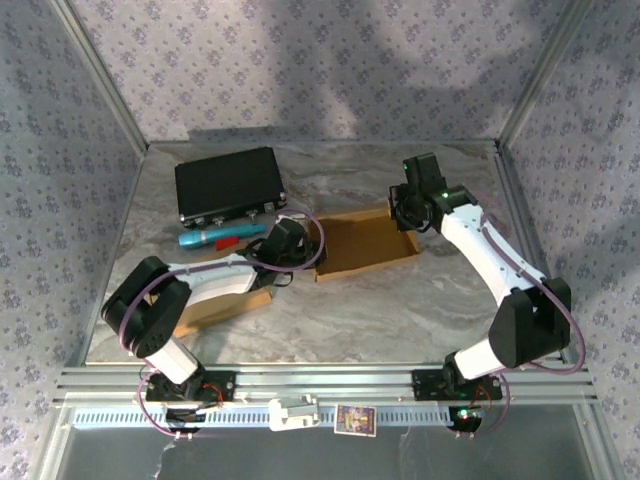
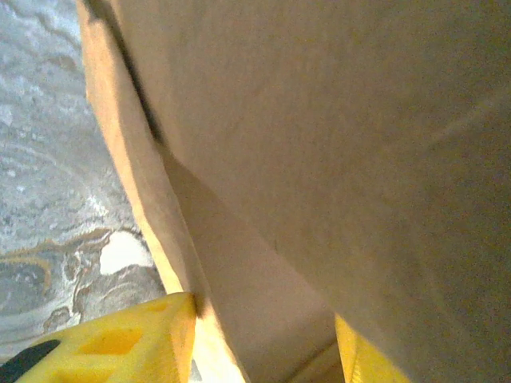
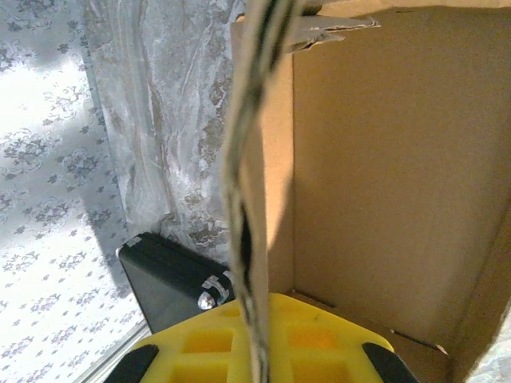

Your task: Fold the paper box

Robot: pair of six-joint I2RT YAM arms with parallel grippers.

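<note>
The paper box [image 1: 362, 243] is brown cardboard, lying open-topped in the middle of the table. My left gripper [image 1: 290, 245] is at its left end. In the left wrist view its yellow fingers [image 2: 128, 343] stand apart, open, with a box wall [image 2: 319, 159] passing between them. My right gripper [image 1: 408, 210] is at the box's far right corner. The right wrist view has the right gripper [image 3: 255, 351] shut on the upright edge of a box wall [image 3: 247, 159], with the box's inside [image 3: 383, 175] to the right.
A black case [image 1: 228, 185] lies at the back left, also seen as the black case [image 3: 172, 279] beside the wall. A thick teal tube lies in front of it, with a red thing beside it. A flat cardboard piece [image 1: 225, 305] sits under my left arm.
</note>
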